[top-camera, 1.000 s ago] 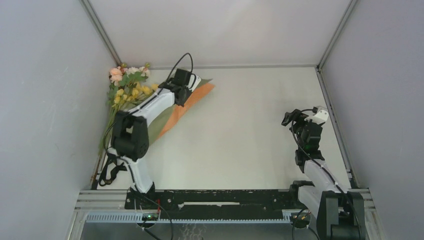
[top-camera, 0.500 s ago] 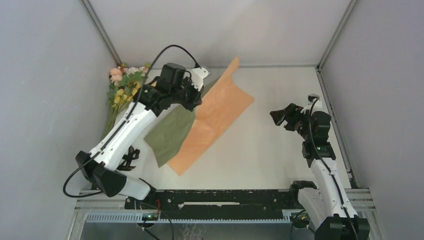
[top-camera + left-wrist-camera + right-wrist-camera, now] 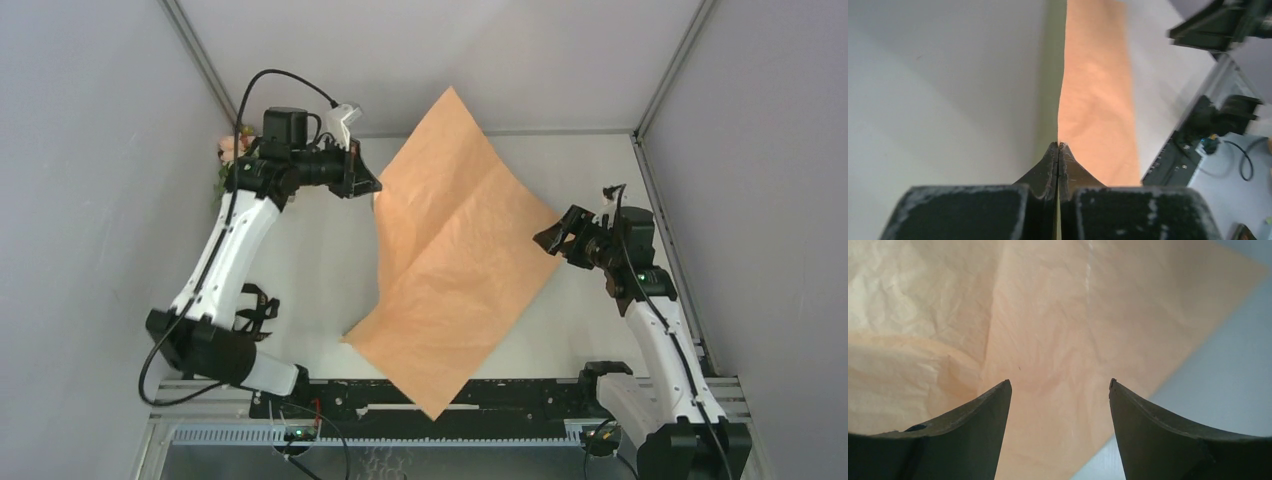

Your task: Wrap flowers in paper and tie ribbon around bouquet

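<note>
My left gripper (image 3: 1058,146) is pressed flat shut on one edge of the large square sheet of paper (image 3: 460,260), peach-orange on the face turned up, olive green on the sliver just left of my own fingertips; from that pinch the sheet runs straight ahead of the left fingers, spread wide and lifted, one diagonal lying far to near; my right gripper (image 3: 1060,385) stands wide apart and holds nothing, with the sheet's opposite corner just beyond its tips, whether touching I cannot tell; so the right arm is the nearer to that free corner, and I judge the coming move is to take it; the paper looks thin, matte, softly crumpled, with a straight fold crease; the small bunch of pink-bloomed, green-leaved flowers (image 3: 228,152) lies behind my left fingers, well apart from the sheet.
</note>
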You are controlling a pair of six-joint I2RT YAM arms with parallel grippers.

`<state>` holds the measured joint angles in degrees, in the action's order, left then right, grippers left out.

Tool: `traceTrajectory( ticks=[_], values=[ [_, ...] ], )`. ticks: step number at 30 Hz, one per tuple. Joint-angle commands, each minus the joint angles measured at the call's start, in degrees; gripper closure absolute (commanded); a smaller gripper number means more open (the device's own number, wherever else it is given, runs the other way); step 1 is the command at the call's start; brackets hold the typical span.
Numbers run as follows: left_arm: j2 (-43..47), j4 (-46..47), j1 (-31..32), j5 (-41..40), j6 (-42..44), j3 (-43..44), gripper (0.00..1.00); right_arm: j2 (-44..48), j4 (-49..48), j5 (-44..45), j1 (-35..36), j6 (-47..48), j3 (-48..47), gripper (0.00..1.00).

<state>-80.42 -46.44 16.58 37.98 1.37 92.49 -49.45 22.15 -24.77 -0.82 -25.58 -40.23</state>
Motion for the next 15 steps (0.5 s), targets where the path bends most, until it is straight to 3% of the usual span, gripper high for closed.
traceTrajectory(
  ticks=[1, 6, 15],
  values=[
    [-8.6, 3.5, -5.2, -0.3, 5.6, -2.5, 1.0, -3.4, 4.7, 3.9, 1.9, 1.9, -3.9, 0.2],
    [-19.9, 6.9, -6.6, -14.7, 13.8, 0.7, 1.0, -8.7, 4.6, 7.0, 4.7, 2.1, -5.8, 0.22],
    [-38.0, 7.8, -6.6, -18.6, 16.0, 13.9, 1.0, -23.6, -0.4, 12.2, 5.8, 1.9, -6.4, 0.23]
  ],
)
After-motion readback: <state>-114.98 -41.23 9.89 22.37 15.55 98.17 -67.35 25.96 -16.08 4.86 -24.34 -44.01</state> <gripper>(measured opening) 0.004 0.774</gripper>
